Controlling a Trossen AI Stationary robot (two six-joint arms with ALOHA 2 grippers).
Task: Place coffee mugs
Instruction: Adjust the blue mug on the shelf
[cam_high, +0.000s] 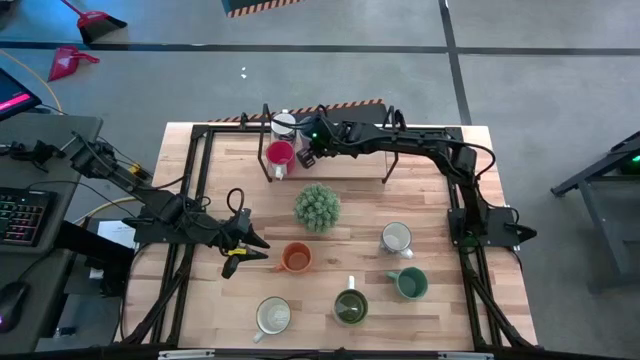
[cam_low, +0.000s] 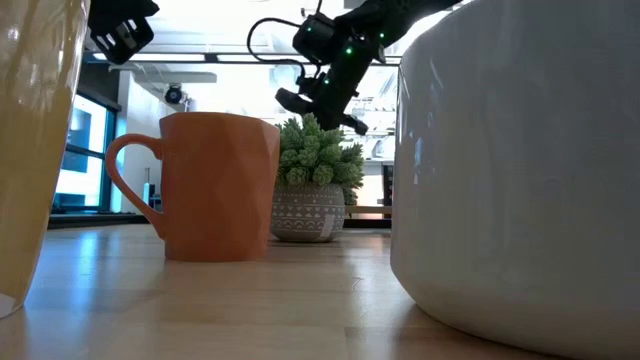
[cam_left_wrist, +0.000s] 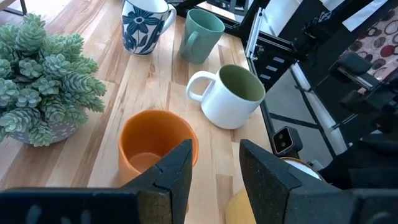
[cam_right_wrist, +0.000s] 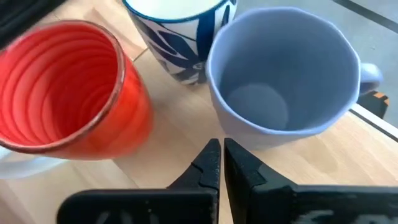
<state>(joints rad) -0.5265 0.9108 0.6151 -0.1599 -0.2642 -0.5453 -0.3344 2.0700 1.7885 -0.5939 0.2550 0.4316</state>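
1. Orange mug (cam_left_wrist: 157, 149) stands on the wood just in front of my left gripper (cam_left_wrist: 214, 165), upright, with its handle pointing left, toward that gripper, in the high view. My left jaws are apart and hold nothing. I think the gap may be narrow for this rim; if I go forward like this, one finger can hit the wall and push the mug away instead of taking it.

2. Just beside the orange mug is the spiky plant (cam_high: 317, 208). A pushed mug could slide into its pot, or my arm could brush the leaves.

3. Further on stand the white mug (cam_left_wrist: 227, 94), the green mug (cam_left_wrist: 200, 34) and the flower-pattern mug (cam_left_wrist: 144, 23). A wide swing with a carried mug could knock one of them over.

4. At the far edge my right gripper (cam_right_wrist: 221, 163) hangs low, jaws together and empty, very near the red mug (cam_right_wrist: 65, 87), the pale blue mug (cam_right_wrist: 283, 71) and a blue-patterned mug (cam_right_wrist: 180, 31). They stand close together on the rack's wooden shelf. If this gripper drops or turns, the closed tips can strike a rim and tip one mug against its neighbour.
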